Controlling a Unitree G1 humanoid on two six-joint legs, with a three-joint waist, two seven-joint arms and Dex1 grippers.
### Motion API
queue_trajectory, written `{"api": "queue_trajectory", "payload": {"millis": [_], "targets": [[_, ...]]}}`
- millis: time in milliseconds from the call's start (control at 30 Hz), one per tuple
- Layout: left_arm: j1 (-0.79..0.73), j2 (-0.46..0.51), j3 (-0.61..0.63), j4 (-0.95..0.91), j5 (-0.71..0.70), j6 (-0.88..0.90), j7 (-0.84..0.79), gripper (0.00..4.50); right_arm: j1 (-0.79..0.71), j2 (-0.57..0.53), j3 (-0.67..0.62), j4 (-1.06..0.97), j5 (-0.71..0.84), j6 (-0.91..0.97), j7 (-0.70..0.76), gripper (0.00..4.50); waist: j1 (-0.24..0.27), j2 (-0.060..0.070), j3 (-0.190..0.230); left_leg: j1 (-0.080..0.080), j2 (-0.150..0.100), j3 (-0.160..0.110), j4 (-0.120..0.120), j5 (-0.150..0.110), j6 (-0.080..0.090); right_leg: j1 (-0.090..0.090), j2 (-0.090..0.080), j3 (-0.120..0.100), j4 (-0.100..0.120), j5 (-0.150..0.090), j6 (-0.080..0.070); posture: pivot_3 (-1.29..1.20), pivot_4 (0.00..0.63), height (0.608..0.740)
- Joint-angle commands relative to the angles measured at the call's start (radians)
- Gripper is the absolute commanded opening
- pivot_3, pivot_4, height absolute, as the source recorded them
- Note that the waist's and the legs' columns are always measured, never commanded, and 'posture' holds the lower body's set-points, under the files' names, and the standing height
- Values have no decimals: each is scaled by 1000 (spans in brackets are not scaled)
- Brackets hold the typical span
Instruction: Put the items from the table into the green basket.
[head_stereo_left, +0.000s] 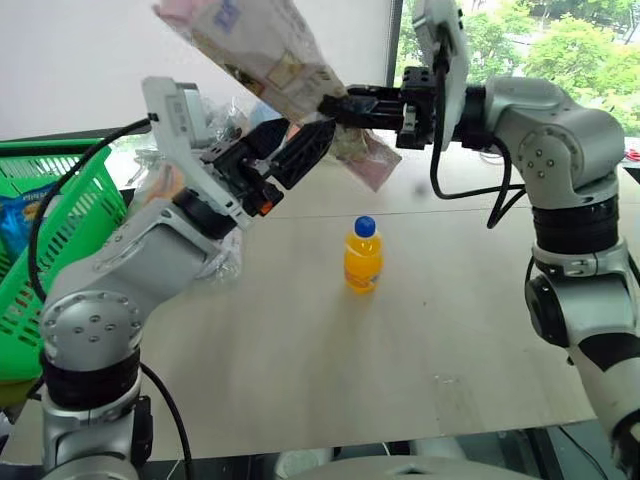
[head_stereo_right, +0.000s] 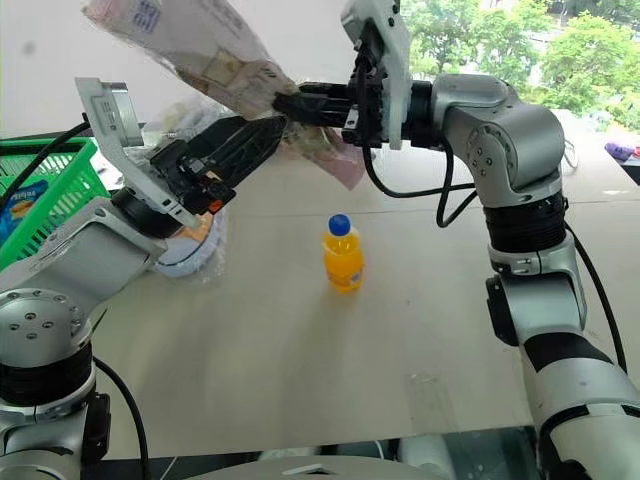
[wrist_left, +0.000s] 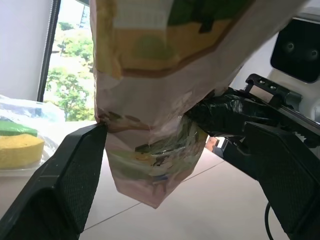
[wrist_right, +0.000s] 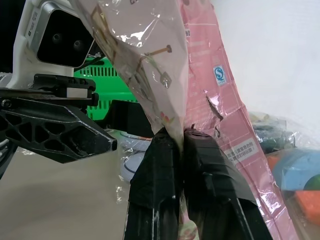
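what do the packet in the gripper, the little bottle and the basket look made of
Packet: thin glossy plastic film, judging by its creases and glare; pink printed end.
Orange-drink bottle: probably smooth translucent plastic, since the drink's colour shows through; blue cap.
Green basket: rigid moulded plastic, going by its slotted lattice walls.

Head stereo pair looks fwd and down over the tabletop, mid-range; both eyes share the bottle at centre and the basket at left edge. Wrist cams sit v. close, both on the packet, each catching the other tool.
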Motion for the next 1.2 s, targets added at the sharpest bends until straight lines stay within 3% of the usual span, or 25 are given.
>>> {"api": "queue_trajectory", "payload": {"millis": [33,333,433,600,633,667,800,900,1200], "targets": [[10,14,69,-30,43,-30,8,4500,-34,-2,-42,-1,23,-29,17,29,0,0,0,0,0,1,0,0,0,0,0,0,1,0,0,204,0,740],[-89,-64,38,1,50,-46,8,4500,23,32,20,-110,49,14,42,29,19,-1,-2,0,-3,-5,0,2,-3,1,0,-6,2,2,-3,198,0,740],[-79,-75,49,8,52,-44,-6,3741,30,41,19,-113,49,21,29,0,19,-1,-2,0,-3,-6,1,3,-3,1,0,-7,3,2,-4,185,0,740],[-61,-78,58,23,77,-40,-25,1568,51,35,5,-141,85,67,32,0,19,-3,-3,0,-3,-7,1,5,-7,1,0,-9,3,3,-4,173,0,740],[-60,-78,63,30,83,-41,-27,1286,55,34,0,-145,96,75,36,0,18,-3,-4,0,-3,-7,1,5,-7,1,0,-9,3,3,-5,173,0,740],[-59,-79,70,37,86,-44,-29,1286,59,35,-7,-147,108,79,41,0,18,-4,-4,0,-3,-7,1,5,-7,1,0,-9,3,3,-5,173,0,740],[-30,-66,138,80,124,-64,-29,1243,84,25,-1,-152,72,38,16,1513,16,-4,-6,0,-3,-7,1,5,-7,1,0,-10,4,3,-5,176,0,740],[18,-19,239,134,190,-76,-43,1243,99,35,-5,-143,34,-11,-28,3036,8,-4,-6,1,-2,-7,0,5,-7,1,2,-8,4,3,-6,183,0,740],[85,248,624,500,650,-247,-74,1243,156,102,-45,-272,169,5,-50,3036,9,-9,-9,0,2,-7,-1,5,-8,1,6,-15,2,5,-8,242,0,740]]}}
